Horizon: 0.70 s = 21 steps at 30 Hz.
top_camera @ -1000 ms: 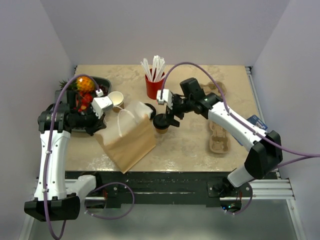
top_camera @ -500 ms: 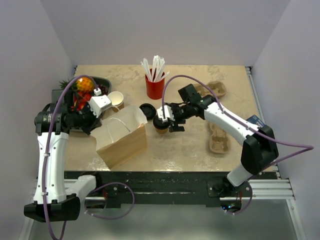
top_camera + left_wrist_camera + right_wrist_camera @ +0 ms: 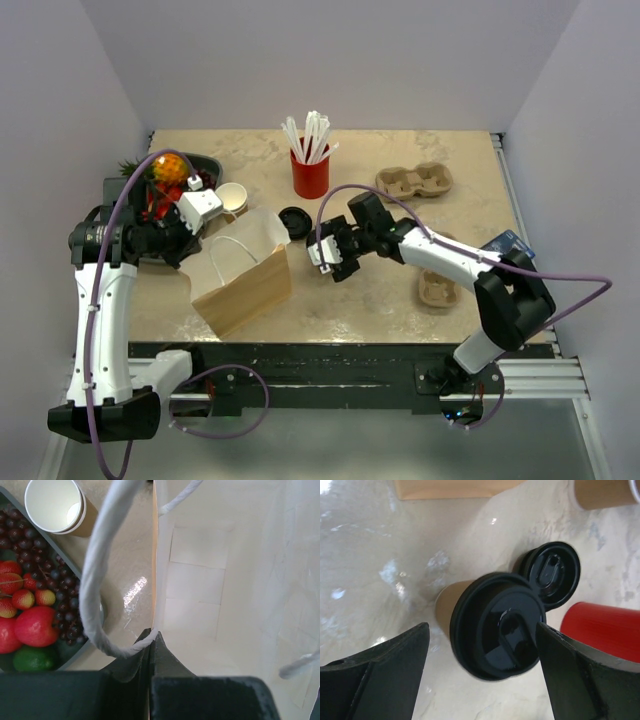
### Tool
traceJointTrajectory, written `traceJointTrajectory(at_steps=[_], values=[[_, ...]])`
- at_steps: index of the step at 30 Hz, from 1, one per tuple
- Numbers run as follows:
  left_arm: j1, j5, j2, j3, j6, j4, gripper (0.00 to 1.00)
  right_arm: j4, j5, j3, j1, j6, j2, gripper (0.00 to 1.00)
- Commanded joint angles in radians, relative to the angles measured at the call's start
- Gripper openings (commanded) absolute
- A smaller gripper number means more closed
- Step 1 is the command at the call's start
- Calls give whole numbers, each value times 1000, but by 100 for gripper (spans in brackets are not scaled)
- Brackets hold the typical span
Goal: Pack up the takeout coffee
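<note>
The left pincer is pinching the top rim of the brown paper bag, right where one end of a white cord handle meets the paper. Its fingers are pressed together on that edge. The bag is standing upright at the front left of the bench with its mouth gaping open. From the left wrist camera I am looking straight down into its pale inside.

Just to the right of the bag, the right pincer is reaching down over the takeout coffee. Its fingers are spread wide, one on each side of the cup. A clear gap is showing on one side, while the other finger is sitting close by the lid's edge; I cannot tell whether it is touching. The coffee is standing on the bench with its black lid on. From overhead the arm is mostly covering it.

A loose black lid is lying just behind the coffee, and the red cup of white straws is standing beyond that. An open paper cup is sitting beside the fruit tray at the left. Two cardboard cup carriers are lying over on the right side.
</note>
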Motion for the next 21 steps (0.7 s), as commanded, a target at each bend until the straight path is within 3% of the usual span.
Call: traceJointTrajectory(at_steps=[1, 5, 21], values=[[4, -13, -2, 15, 5, 0, 0, 329, 108, -93, 60, 35, -25, 88], [6, -13, 1, 14, 0, 0, 0, 489, 192, -133, 89, 70, -7, 88], [4, -6, 26, 10, 8, 6, 0, 598, 380, -54, 78, 20, 212, 85]])
